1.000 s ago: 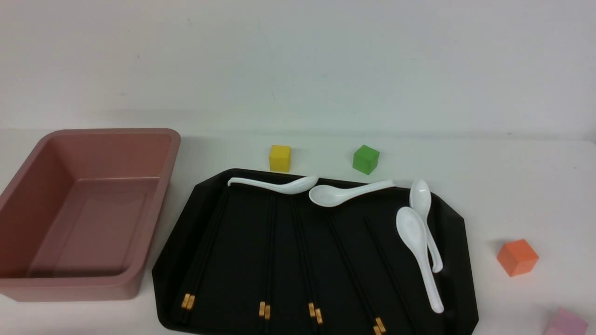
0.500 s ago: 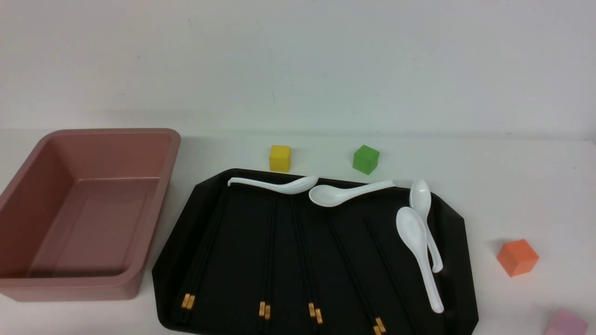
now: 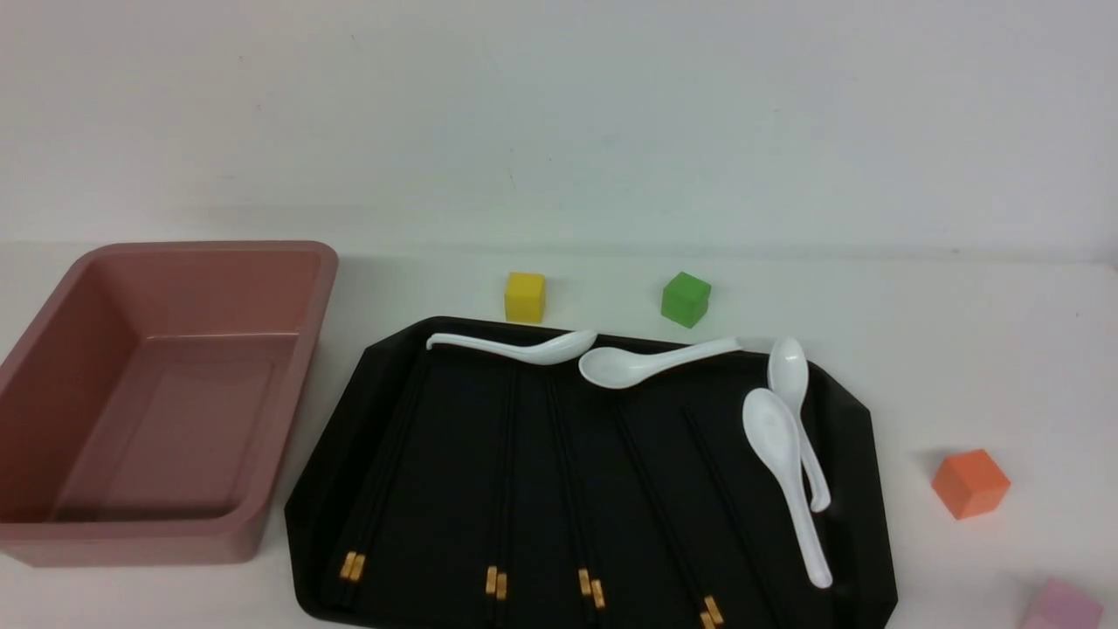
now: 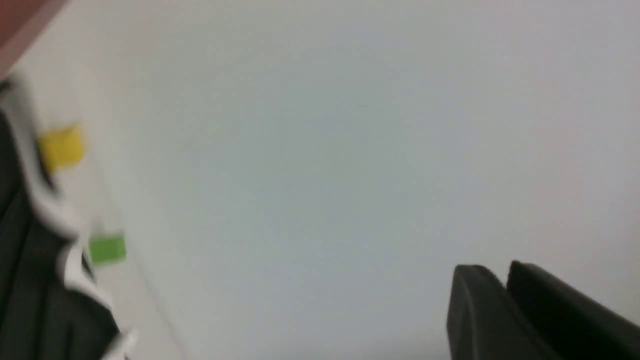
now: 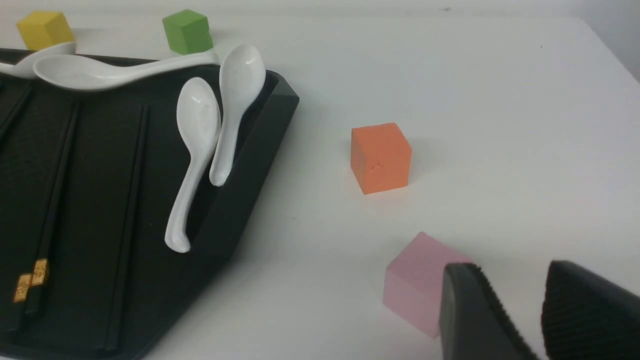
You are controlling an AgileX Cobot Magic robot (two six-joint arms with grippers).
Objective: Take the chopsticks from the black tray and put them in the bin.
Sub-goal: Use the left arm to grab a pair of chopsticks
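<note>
Left gripper (image 4: 500,267): blurred, apparently closed, empty. Open first. Then pinch leftmost chopsticks (image 3: 384,467) mid-shaft, both sticks, clear of black tray (image 3: 314,489) rim.

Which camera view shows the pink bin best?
The front view: the bin appears nearly whole and sharp, rim and inside. The left wrist view catches only a blurred corner of it; the right wrist view does not show it.
</note>
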